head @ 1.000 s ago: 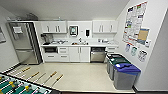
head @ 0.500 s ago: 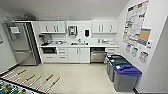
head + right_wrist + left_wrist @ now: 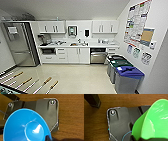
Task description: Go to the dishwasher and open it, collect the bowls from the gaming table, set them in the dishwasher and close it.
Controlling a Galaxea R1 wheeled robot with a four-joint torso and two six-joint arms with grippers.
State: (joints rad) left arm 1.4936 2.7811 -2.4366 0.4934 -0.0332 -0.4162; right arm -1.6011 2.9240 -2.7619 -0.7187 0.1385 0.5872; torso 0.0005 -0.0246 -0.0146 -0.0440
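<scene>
Ahead, open floor (image 3: 82, 77) fronts the shut dishwasher (image 3: 98, 55).

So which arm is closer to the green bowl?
Left. The green bowl is held right up at the left arm's wrist. The right arm has the blue bowl at its own wrist instead.

A kitchenette fills the frame's centre: white cabinets (image 3: 76, 55) under a pale counter (image 3: 80, 45), steel fridge (image 3: 20, 43) at left, lidded bins (image 3: 125, 75) lower right, posters (image 3: 136, 23) on the right wall, glossy cream floor (image 3: 75, 77).
</scene>
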